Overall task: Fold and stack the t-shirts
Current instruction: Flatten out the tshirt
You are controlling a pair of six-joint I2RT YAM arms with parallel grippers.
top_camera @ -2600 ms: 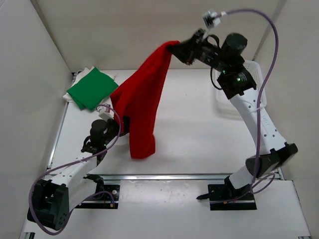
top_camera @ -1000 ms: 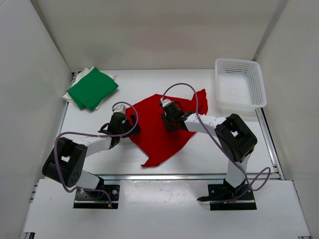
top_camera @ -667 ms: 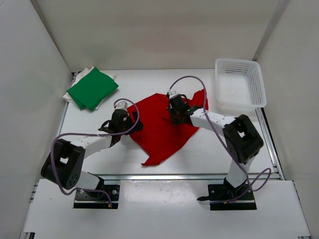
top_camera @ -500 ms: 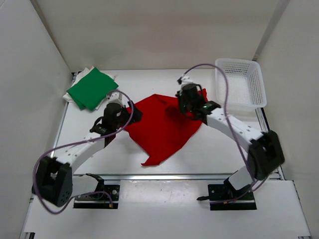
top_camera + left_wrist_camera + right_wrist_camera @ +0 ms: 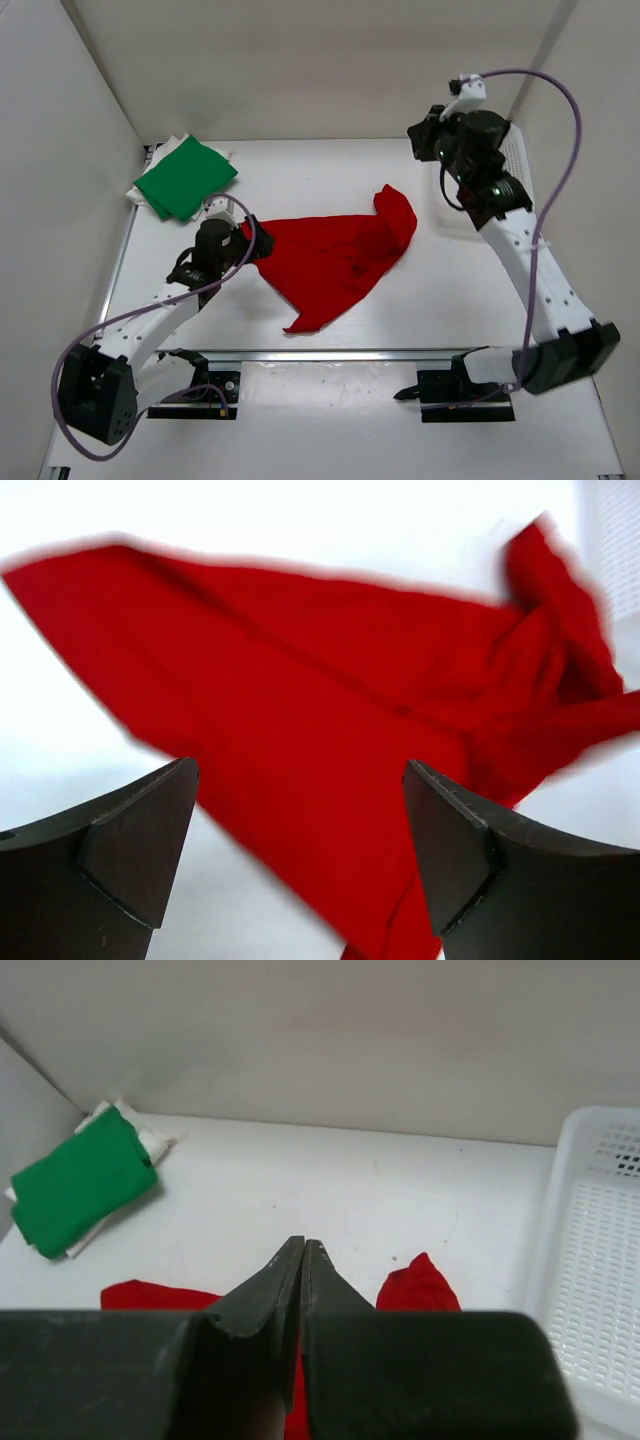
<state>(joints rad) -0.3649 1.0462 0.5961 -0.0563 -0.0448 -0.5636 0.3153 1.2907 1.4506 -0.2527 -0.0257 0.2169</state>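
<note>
Left gripper is wide open, with nothing between its fingers. The red t-shirt lies just under and ahead of it, spread mostly flat on the surface. Whether the fingers touch the cloth can't be told. The left wrist picture is blurred and its edges are soft. From the top view this gripper sits at the shirt's left corner. The rest of the cloth runs away from it toward the right arm's side, and one pointed flap trails back toward the near edge. The end farthest from the left gripper is bunched into a raised fold.

Right gripper is closed, fingers pressed together tip to tip, holding nothing. It is raised well above the surface, apart from the red t-shirt. In its own wrist view, bits of the red t-shirt show below the fingertips on both sides. From the top view it hangs near the back wall, beyond the shirt's bunched end. A white lattice basket stands to the right of this gripper, on the surface by the side wall. The right arm partly hides it from above.

The green t-shirt is folded and lies on top of the white t-shirt, whose edges stick out under it. The stack is in the far left corner, beyond the left gripper and to its left, not touching the red t-shirt. It is well apart from the right gripper, far off to that gripper's left.
</note>
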